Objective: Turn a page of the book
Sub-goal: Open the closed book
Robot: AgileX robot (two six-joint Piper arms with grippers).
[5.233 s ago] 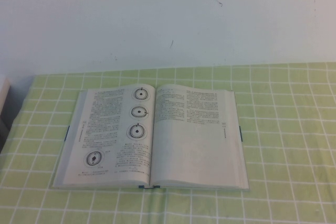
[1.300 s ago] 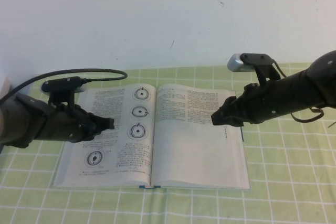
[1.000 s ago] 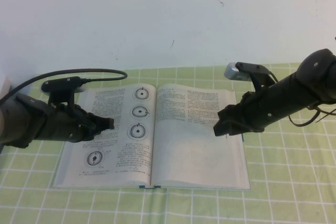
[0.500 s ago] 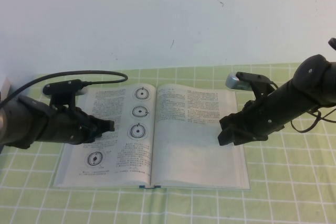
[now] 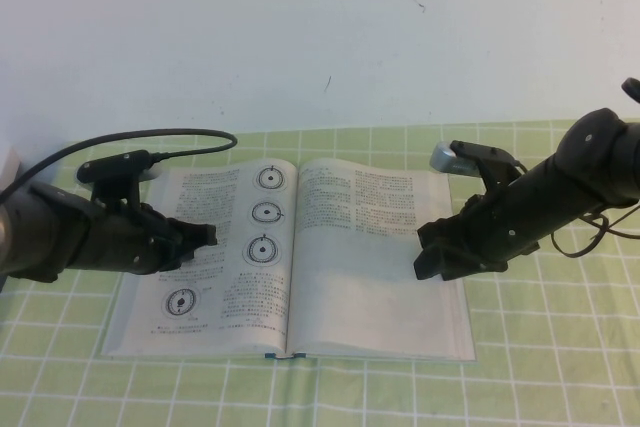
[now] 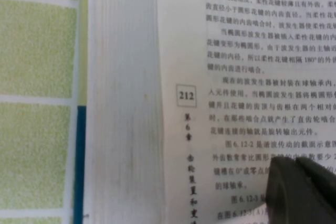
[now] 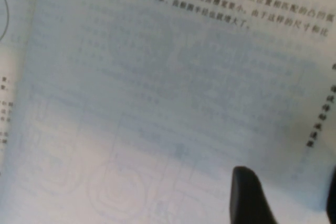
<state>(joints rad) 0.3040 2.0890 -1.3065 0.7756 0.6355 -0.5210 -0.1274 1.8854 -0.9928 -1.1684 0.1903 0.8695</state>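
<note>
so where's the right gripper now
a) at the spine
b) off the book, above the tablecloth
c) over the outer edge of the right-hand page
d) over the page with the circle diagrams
c: in the high view the right gripper is over the outer edge of the book's right-hand page.

One book (image 5: pixel 290 262) lies open on one table (image 5: pixel 540 347), four circle diagrams show on its left leaf, and two hands hover over it, a left hand (image 5: pixel 205 235) and a right hand (image 5: pixel 428 259).
</note>
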